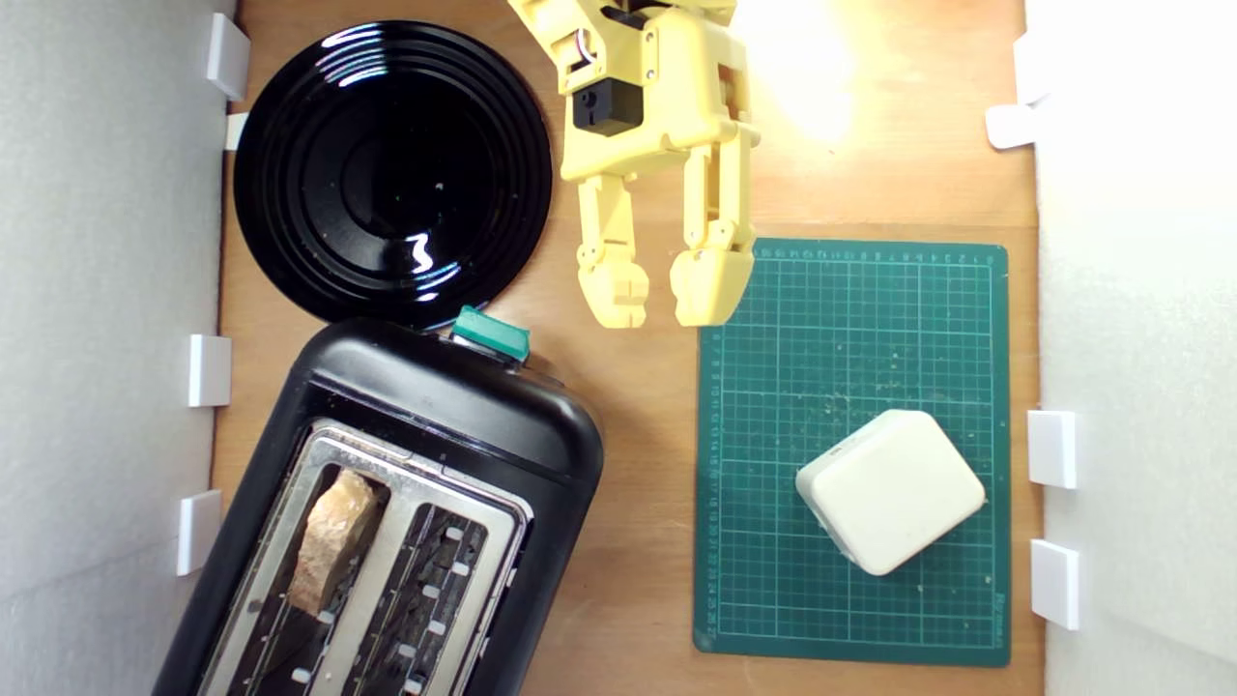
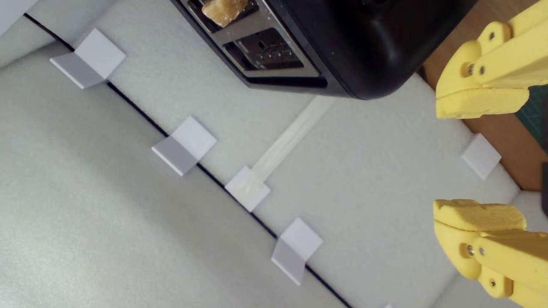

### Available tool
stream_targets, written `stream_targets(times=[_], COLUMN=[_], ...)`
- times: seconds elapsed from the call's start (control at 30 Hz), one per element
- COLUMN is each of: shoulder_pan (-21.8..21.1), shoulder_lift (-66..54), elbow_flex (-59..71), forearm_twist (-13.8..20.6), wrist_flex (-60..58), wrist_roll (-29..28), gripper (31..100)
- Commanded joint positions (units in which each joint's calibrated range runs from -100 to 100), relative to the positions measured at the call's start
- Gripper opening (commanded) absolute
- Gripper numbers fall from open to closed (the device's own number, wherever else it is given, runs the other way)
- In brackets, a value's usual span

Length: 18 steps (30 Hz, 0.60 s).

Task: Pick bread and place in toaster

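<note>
The bread [image 1: 331, 539], pale crumb with brown crust, stands in one slot of the black toaster [image 1: 454, 425] at the exterior view's lower left. The slot beside it is empty. The toaster's teal lever [image 1: 491, 333] sits at its upper end. My yellow gripper [image 1: 660, 290] hangs open and empty over bare wood, between the black plate and the green mat, above the toaster in the picture. In the wrist view the bread [image 2: 223, 9] pokes out of the toaster [image 2: 364, 47], and my gripper [image 2: 479, 158] has its fingers wide apart.
A glossy black plate [image 1: 290, 126] lies at the exterior view's upper left. A green cutting mat [image 1: 773, 580] at the right carries a white rounded block [image 1: 889, 489]. White foam walls with small brackets [image 1: 209, 370] fence both sides.
</note>
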Motion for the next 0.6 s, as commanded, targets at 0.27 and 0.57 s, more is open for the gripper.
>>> stream_targets(times=[0.27, 0.57], shoulder_pan=[0.1, 1.7], shoulder_lift=[-17.6, -23.6], elbow_flex=[19.6, 25.2], forearm_twist=[0.7, 0.8], wrist_flex=[0.3, 1.7], wrist_roll=[5.1, 6.4], gripper=[77.0, 77.0])
